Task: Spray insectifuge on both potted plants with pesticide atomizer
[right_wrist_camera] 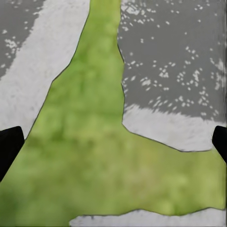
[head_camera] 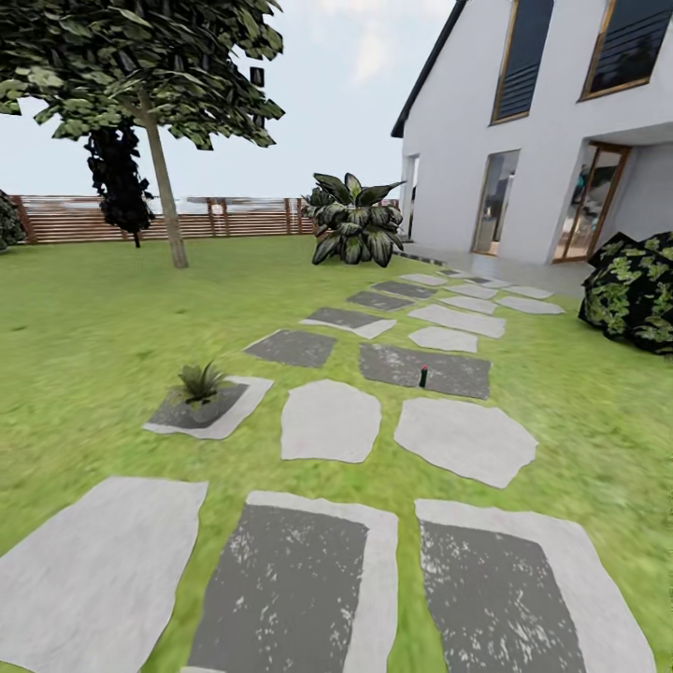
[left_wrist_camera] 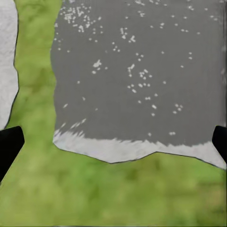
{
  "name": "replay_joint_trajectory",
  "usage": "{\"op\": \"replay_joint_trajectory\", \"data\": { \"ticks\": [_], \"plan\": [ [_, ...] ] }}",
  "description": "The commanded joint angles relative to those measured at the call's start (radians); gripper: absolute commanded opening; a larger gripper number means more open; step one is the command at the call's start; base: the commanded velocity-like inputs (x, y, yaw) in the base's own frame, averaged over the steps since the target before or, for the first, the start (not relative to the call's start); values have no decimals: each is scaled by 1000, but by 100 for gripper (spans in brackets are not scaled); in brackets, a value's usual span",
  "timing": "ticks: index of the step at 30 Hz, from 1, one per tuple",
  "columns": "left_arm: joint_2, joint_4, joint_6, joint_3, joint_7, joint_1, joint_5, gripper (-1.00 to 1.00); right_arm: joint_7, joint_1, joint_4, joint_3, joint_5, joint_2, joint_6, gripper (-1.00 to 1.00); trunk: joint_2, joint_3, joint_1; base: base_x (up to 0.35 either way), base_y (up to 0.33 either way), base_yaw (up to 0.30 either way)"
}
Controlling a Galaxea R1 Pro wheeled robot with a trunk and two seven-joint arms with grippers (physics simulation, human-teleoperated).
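From left to right in my head view: a leafy tree with a thin pale trunk (head_camera: 166, 187) stands far left before the brown slatted wooden fence (head_camera: 215, 218); nearer, a small spiky thin-leaved plant (head_camera: 201, 381) sits on a grey stone slab; the path of grey stepping stones (head_camera: 329, 421) runs up the middle of the green lawn (head_camera: 84, 346); and right of centre, on a dark stone partway up the path, stands the small dark pesticide atomizer (head_camera: 423, 376), upright, with what looks like a reddish top, too small to read further. A broad-leaved green and white bush (head_camera: 355, 222) grows far beyond, and the white house (head_camera: 523, 112) closes the right. I judge the step in hand is the approach: I should roll up the path until the atomizer is near and centred, stopping short so I don't knock it over. The wrist views give what the head view lacks: my left fingers (left_wrist_camera: 10, 142) show as dark tips at both edges, set wide and empty over a speckled stone; my right fingers (right_wrist_camera: 10, 142) likewise stand wide and empty over grass between stones.
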Motion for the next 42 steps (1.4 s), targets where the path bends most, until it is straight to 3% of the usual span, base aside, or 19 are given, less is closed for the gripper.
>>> {"op": "replay_joint_trajectory", "data": {
  "ticks": [1, 32, 42],
  "plan": [
    [0, 0, -3, 0, 1, 0, -9, 100, 0, -1, 1, 1, 1, 0, -3, 100, 0, -1, 0, 337, 0, -263],
    [1, 0, -3, 0, 1, 0, -9, 100, 0, -1, 1, 3, 2, 2, -3, 100, 0, -1, 0, 337, 0, -262],
    [1, 0, -3, 0, 1, 0, -9, 100, 3, -1, 1, 3, 2, 4, -3, 100, 0, -1, 0, 337, 0, -125]
  ]
}}
